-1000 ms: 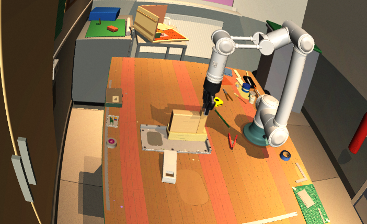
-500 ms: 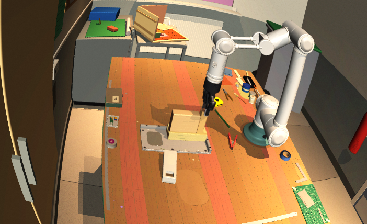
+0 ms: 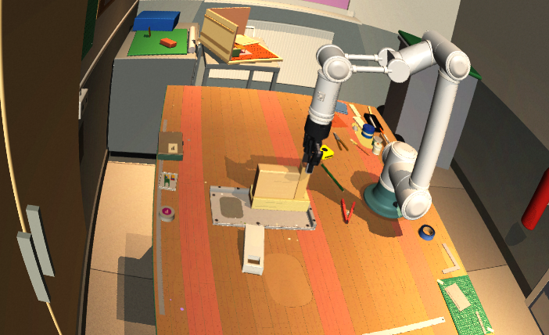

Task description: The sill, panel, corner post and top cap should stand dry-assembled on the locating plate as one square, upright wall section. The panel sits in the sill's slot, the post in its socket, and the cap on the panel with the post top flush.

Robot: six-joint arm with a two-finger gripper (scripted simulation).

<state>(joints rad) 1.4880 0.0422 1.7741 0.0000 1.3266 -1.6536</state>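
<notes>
On the grey locating plate (image 3: 264, 208) at the bench's middle, the pale sill (image 3: 280, 203) lies along the plate's right part. The tan panel (image 3: 276, 181) stands upright in it. The corner post (image 3: 302, 183) stands upright at the panel's right end, its top about level with the panel's top. My gripper (image 3: 311, 165) hangs straight down over the post's top, fingers open, holding nothing. The long pale top cap (image 3: 254, 249) lies flat on the bench in front of the plate, its slotted end toward the bench's near edge.
Red clamps (image 3: 347, 209) and a green rod (image 3: 331, 177) lie just right of the plate, near my base (image 3: 387, 202). Hand tools, a yellow tape measure (image 3: 327, 152) and tins sit behind. A blue tape roll (image 3: 426, 232) lies to the right. Small fixtures line the bench's left edge.
</notes>
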